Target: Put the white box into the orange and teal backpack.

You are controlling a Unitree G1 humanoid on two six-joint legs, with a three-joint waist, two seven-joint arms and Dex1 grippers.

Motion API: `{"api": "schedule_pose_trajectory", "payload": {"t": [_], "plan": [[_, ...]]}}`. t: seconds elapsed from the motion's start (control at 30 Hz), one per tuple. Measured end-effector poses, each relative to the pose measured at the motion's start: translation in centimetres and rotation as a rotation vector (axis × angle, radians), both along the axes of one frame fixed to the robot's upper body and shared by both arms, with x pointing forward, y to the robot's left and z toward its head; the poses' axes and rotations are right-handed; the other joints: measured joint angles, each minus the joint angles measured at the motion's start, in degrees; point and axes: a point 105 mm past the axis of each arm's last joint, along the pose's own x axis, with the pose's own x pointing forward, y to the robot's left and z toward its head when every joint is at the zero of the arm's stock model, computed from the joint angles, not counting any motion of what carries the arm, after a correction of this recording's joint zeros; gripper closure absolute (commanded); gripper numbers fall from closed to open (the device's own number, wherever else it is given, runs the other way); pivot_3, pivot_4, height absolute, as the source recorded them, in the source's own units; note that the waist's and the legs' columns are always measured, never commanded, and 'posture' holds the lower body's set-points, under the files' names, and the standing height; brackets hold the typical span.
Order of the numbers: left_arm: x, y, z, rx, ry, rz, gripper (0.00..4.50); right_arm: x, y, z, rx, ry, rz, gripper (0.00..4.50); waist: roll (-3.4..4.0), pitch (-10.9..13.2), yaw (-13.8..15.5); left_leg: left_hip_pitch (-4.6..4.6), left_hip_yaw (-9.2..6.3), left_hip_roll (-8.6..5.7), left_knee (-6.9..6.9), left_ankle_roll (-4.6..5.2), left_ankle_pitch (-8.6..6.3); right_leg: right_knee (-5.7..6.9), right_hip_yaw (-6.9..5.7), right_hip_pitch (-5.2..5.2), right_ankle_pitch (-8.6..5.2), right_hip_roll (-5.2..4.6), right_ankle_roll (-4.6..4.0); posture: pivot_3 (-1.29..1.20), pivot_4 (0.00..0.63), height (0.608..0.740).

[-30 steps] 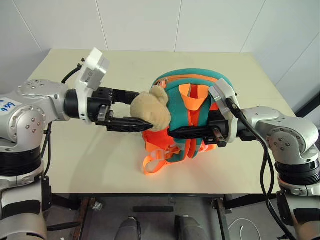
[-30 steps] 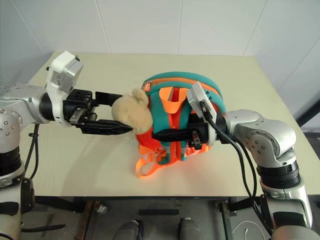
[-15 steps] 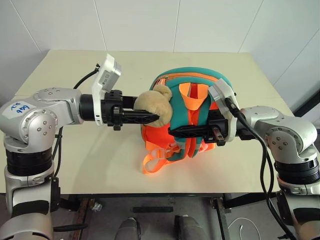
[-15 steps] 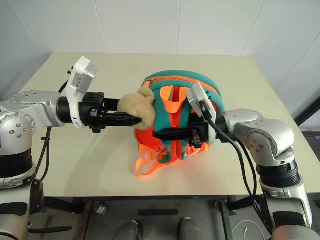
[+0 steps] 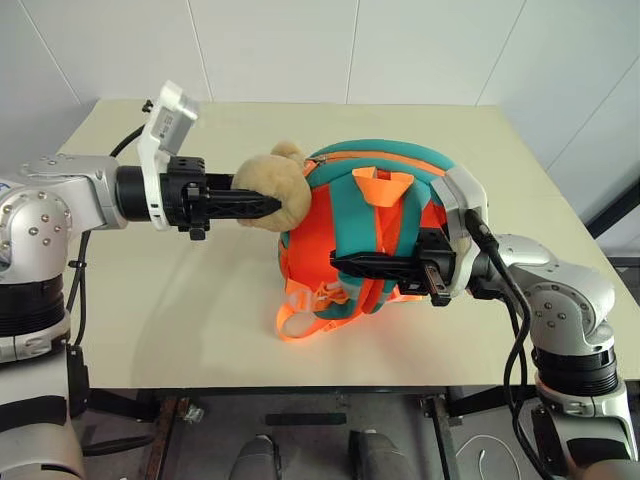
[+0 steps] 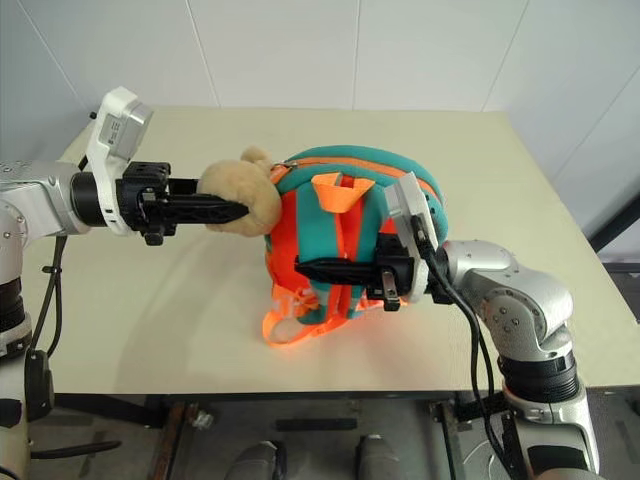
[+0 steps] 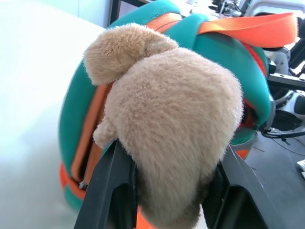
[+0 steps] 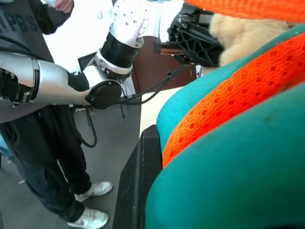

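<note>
- Left gripper (image 5: 262, 207) pinches the tan plush toy (image 5: 275, 198), at the orange and teal backpack's (image 5: 375, 235) ten o'clock.
- Right gripper (image 5: 345, 264) is clamped tight on the backpack's teal strap (image 5: 400, 240).

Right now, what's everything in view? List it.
backpack: 1, orange and teal, upright at mid table.
plush toy: 1, tan, against the backpack's left side, between the left gripper's fingers.
table: 1, cream, under everything.
person: 1, dark clothes and white shoes, standing beside the table in the right wrist view.
left gripper: 1, black, shut on the plush toy.
right gripper: 1, black, shut on the backpack's teal strap.
</note>
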Motion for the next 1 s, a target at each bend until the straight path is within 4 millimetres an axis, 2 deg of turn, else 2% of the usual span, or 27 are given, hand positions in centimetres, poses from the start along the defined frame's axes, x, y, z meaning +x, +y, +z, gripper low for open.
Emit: {"api": "schedule_pose_trajectory", "payload": {"t": [0.27, 0.5, 0.73, 0.97, 1.0], "plan": [[1.7, 1.7, -1.4, 0.04, 0.047, 0.045, 3.26, -0.5, -0.1, -0.2, 0.027, 0.015, -0.021, 4.5, 0.0, 0.0, -0.03, 0.01, 0.01, 0.0, -0.05, 0.0, 0.0, 0.0, 0.0, -0.01, -0.02, 0.0, -0.03, 0.0, 0.15, 0.74], [4.4, 3.2, -5.8, 0.132, 0.172, 0.093, 3.28, -0.5, 0.0, -0.3, 0.028, 0.017, -0.038, 4.5, 0.0, 0.0, 0.04, 0.0, 0.01, 0.0, -0.04, 0.0, 0.0, -0.01, 0.0, -0.01, -0.02, 0.01, -0.04, 0.0, 0.15, 0.74], [5.9, 3.1, -9.6, 0.236, 0.25, 0.091, 3.29, -0.4, -0.1, -0.3, 0.025, 0.018, -0.043, 4.5, 0.0, 0.0, 0.1, -0.02, 0.01, 0.0, -0.04, 0.01, -0.01, -0.03, -0.01, 0.0, -0.02, 0.01, -0.04, 0.0, 0.15, 0.74], [6.4, 2.2, -11.0, 0.253, 0.264, 0.077, 3.36, -0.3, -0.4, -0.7, -0.019, 0.03, -0.059, 4.5, 0.0, 0.0, 0.21, -0.02, -0.01, 0.0, 0.07, 0.03, -0.01, -0.01, -0.01, 0.05, -0.02, -0.01, -0.03, 0.0, 0.15, 0.74], [6.4, 2.3, -11.0, 0.231, 0.271, 0.083, 3.36, -0.2, -0.5, -0.8, -0.034, 0.033, -0.066, 4.2, 0.0, 0.0, 0.21, -0.02, -0.01, 0.0, 0.08, 0.03, -0.01, 0.01, -0.01, 0.04, -0.02, -0.01, -0.03, 0.0, 0.15, 0.74]]}}
